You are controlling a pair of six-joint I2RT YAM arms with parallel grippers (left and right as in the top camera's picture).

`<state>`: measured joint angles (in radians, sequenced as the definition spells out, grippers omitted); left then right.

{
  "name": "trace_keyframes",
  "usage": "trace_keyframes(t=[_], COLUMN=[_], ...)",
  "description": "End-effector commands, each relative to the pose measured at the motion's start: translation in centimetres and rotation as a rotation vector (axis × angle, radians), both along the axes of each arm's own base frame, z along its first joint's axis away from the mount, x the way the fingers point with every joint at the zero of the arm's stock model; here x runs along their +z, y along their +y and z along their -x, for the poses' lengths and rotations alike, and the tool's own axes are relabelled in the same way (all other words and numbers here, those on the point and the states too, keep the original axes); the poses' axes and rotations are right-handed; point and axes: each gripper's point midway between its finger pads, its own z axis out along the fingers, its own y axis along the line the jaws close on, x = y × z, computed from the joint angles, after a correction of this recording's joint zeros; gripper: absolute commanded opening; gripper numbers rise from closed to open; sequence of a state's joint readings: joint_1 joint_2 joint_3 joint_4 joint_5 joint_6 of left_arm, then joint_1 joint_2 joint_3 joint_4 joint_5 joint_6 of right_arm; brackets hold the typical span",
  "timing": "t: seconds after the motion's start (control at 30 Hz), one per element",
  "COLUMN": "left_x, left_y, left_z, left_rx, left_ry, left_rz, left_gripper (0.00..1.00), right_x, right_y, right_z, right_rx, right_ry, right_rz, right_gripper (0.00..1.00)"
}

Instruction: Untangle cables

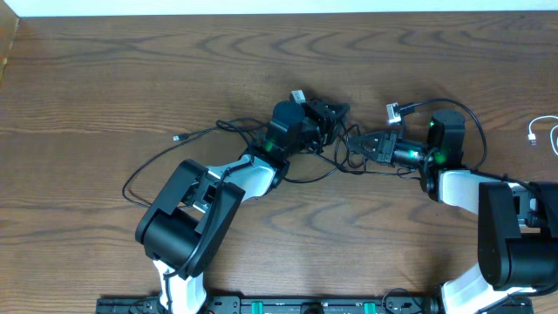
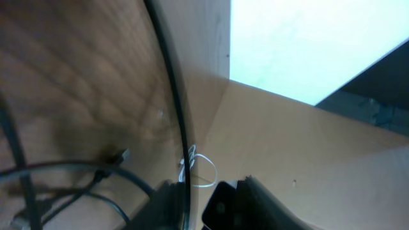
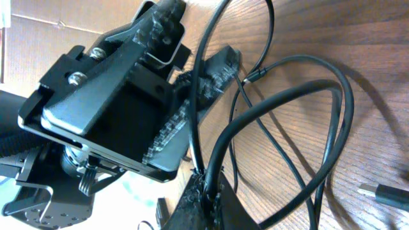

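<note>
The right tool (image 3: pixel 206 191) is clamping black cables (image 3: pixel 281 104) over the tabletop (image 1: pixel 87 87). The left tool (image 1: pixel 336 112) is sitting just beside it, and I cannot tell its jaws' state.

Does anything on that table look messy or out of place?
The black cables are snarled in a heap at the middle of the table; one white cable lies alone near the right edge, apart from them.
</note>
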<state>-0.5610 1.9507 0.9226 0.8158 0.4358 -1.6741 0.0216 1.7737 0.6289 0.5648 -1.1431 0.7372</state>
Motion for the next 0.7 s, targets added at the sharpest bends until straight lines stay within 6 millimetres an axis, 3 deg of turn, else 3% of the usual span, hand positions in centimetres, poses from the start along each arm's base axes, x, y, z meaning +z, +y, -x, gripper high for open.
trace_keyframes(t=[0.0,0.13,0.23,0.37,0.53,0.67], left_x=[0.3,0.3,0.3,-0.4,-1.1,-1.1], left_y=[-0.2,-0.3,-0.5,-0.6,-0.5,-0.5], left_z=[-0.7,-0.5,-0.2,0.3,0.6,0.6], left_rx=[0.006,-0.004,-0.032,-0.067,-0.069,-0.07], left_ry=[-0.022,-0.021,-0.035,-0.033,-0.003,-0.006], left_rz=[-0.001,0.001,-0.007,-0.037,-0.054,-0.056], left_gripper=[0.19,0.19,0.29,0.3,0.25,0.08], right_x=[0.0,-0.1,-0.1,-0.1,-0.1,-0.1], right_y=[0.1,0.1,0.1,0.1,0.1,0.1], right_z=[-0.1,-0.1,-0.1,-0.1,-0.1,-0.1], right_rx=[0.004,0.004,0.003,0.003,0.003,0.003], right_ry=[-0.019,-0.013,-0.014,-0.013,-0.013,-0.013], right_rz=[0.011,0.011,0.011,0.012,0.011,0.011], right_gripper=[0.01,0.01,0.02,0.02,0.02,0.02])
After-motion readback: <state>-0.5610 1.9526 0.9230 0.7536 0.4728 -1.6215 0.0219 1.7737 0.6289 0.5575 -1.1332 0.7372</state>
